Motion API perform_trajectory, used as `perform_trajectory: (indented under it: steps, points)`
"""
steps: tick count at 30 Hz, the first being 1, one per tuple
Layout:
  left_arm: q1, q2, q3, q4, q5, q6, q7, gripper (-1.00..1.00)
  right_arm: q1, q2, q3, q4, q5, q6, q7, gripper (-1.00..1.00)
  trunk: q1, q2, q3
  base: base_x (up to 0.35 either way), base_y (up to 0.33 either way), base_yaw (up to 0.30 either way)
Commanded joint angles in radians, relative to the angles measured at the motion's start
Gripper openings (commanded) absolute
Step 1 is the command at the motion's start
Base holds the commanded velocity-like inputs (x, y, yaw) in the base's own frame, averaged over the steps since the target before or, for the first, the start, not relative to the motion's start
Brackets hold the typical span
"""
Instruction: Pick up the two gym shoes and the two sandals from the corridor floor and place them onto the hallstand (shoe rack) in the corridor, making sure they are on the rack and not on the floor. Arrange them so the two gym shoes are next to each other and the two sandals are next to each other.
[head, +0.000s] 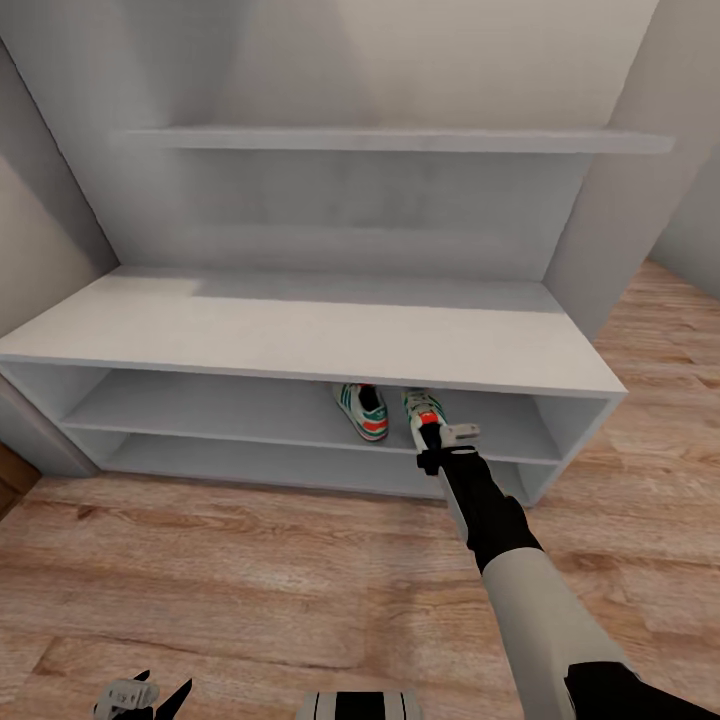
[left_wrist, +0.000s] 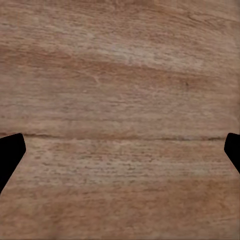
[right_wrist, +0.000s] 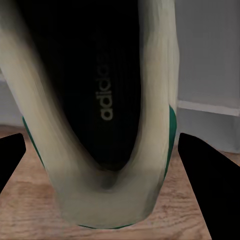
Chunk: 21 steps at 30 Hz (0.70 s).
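Gym shoes (head: 362, 410): cream leather, on grey hallstand (head: 300, 335) shelf | right jaws (head: 432, 432) at right shoe, grip unclear | left jaws (head: 140, 690) released

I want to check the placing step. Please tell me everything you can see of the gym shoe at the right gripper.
The right gym shoe is a cream-white low sneaker with green stripes and a red patch. It sits at the front edge of the hallstand's upper open shelf, beside the other gym shoe, a small gap between them. The right gripper is at its heel. The right wrist view shows its dark insole with pale lettering. Whether the fingers grip it is unclear.
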Motion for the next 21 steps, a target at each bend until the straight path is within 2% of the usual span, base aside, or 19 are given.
perform_trajectory:
  steps: [1,7,13,21]
  points:
    - [-0.001,0.000,0.002,0.001,0.007,0.002,-0.009,1.00,0.000,0.001,-0.002,-0.001,0.007,0.005,0.002,-1.00,0.000,0.000,-0.001,0.153,0.015,0.000]
    - [-0.001,0.000,0.002,0.001,0.007,0.002,-0.009,1.00,0.000,0.001,-0.002,-0.001,0.007,0.005,0.002,-1.00,0.000,0.000,-0.001,0.232,0.056,0.000]
    - [-0.001,0.000,0.002,0.001,0.007,0.002,-0.009,1.00,0.000,0.001,-0.002,-0.002,0.007,0.005,0.002,-1.00,0.000,0.000,-0.001,0.032,0.006,0.000]
    - [-0.001,0.000,0.003,0.001,0.007,0.003,-0.009,1.00,0.000,0.001,-0.002,-0.003,0.007,0.005,0.002,-1.00,0.000,0.000,-0.001,0.190,0.000,0.000]
